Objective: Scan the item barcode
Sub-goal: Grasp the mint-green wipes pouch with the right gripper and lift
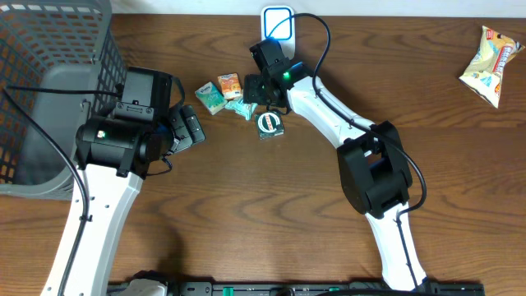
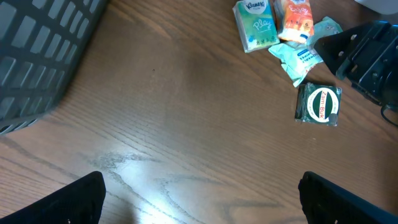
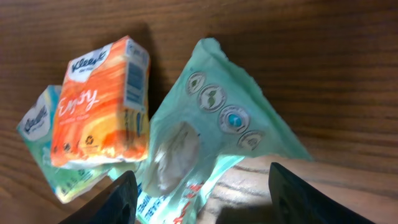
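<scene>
A pale green pouch (image 3: 211,118) lies flat on the wooden table, its lower end between the two fingers of my right gripper (image 3: 205,205). The jaws stand apart around it; the left finger (image 3: 109,202) is close to its edge, the right finger (image 3: 305,196) is clear of it. From overhead the right gripper (image 1: 249,92) hovers over the pouch (image 1: 241,108). My left gripper (image 2: 202,199) is wide open over bare wood, left of the items (image 1: 191,127). No barcode shows on the pouch's upper face.
An orange tissue pack (image 1: 229,85) and a green tissue pack (image 1: 209,97) lie just left of the pouch. A dark packet with a round label (image 1: 269,124) lies below it. A grey basket (image 1: 49,49) fills the far left. A white-and-blue device (image 1: 278,20) stands at the back edge, a snack bag (image 1: 491,54) far right.
</scene>
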Robot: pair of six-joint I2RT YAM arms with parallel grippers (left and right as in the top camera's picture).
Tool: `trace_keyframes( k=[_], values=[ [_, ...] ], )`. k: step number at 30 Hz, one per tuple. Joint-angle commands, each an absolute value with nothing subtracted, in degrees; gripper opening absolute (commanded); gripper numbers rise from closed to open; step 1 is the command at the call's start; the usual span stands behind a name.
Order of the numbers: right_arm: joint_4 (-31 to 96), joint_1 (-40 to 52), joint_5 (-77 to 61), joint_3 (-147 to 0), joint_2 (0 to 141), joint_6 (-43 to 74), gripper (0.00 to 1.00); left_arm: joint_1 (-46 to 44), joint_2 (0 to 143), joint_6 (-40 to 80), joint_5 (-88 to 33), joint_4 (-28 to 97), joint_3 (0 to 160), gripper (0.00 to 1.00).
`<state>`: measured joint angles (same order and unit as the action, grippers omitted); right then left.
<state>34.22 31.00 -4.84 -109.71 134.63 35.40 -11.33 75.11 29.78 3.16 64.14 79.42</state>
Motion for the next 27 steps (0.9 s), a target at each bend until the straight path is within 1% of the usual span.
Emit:
trace_keyframes(
  k=[1,7,12,14,17,19,20,21,23,27],
  values=[
    [33.52,31.18,-3.11,-108.75,135.15,36.38,0.63,-11.09,74.91,29.87,3.7,64.34,79.61,0.98],
    [30.06,31.57,-3.14,-106.15,135.15,36.42,0.62,-11.09,74.91,29.87,3.7,64.31,79.61,0.98],
    [26.37,31.59,-3.11,-103.68,135.15,36.38,0.58,-11.09,74.91,29.87,3.7,64.34,79.61,0.98],
    [25.85,31.51,-2.81,-103.37,135.15,36.38,0.5,-11.09,74.91,29.87,3.7,64.34,79.61,0.98],
    [26.15,31.44,-0.4,-103.35,135.15,36.36,0.35,-11.09,74.91,29.87,3.7,64.34,79.61,0.98],
    [26.15,31.4,0.19,-103.35,135.15,35.62,0.31,-11.09,74.91,29.87,3.7,64.34,79.61,0.98],
    [26.15,31.31,0.34,-103.35,135.15,35.09,0.24,-11.09,74.91,29.87,3.7,64.34,79.61,0.98],
    [26.2,31.14,0.3,-103.35,135.11,34.28,0.15,-11.09,74.91,29.87,3.7,64.34,79.61,0.98],
    [26.59,30.74,0.3,-103.39,134.76,33.56,0.06,-11.09,74.91,29.87,3.7,64.34,79.61,0.98],
    [28.23,28.97,-0.82,-103.39,132.53,33.56,0.01,-11.09,74.91,29.87,3.7,64.34,79.61,0.98]
  ],
)
